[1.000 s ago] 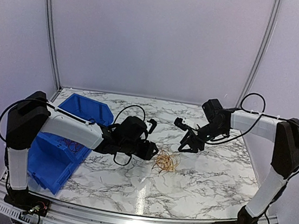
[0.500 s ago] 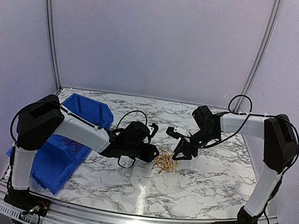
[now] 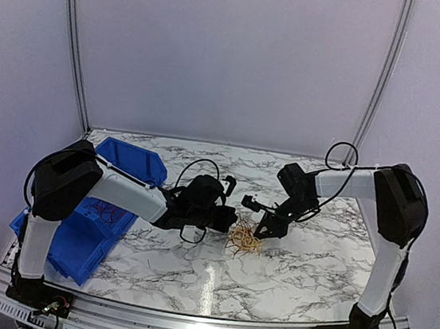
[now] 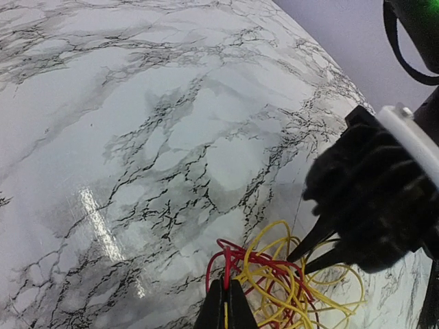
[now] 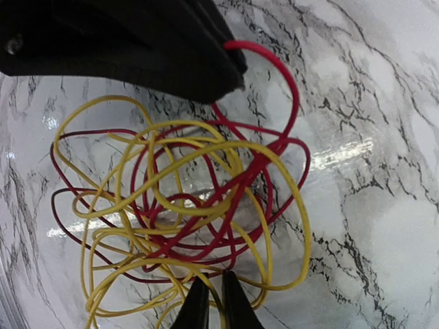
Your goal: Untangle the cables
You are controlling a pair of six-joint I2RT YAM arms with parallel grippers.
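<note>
The cables [image 3: 244,237] are a small loose tangle of thin yellow and red wires on the marble table. The tangle fills the right wrist view [image 5: 185,205] and lies low in the left wrist view [image 4: 288,281]. My left gripper [image 3: 229,219] is at the tangle's left edge, shut on a red loop [image 4: 227,264]. My right gripper [image 3: 263,231] is at the tangle's right edge. Its fingertips [image 5: 197,305] stand almost together with a yellow wire between them. Each gripper shows in the other's wrist view.
A blue bin [image 3: 75,231] lies tipped at the table's left edge with a few thin wires inside. The marble table [image 3: 304,263] has a metal rail along its near edge. White walls stand behind and at both sides.
My right gripper has moved left and down onto the tangle's right edge. My left gripper has moved a little to the right, to the tangle's left edge.
</note>
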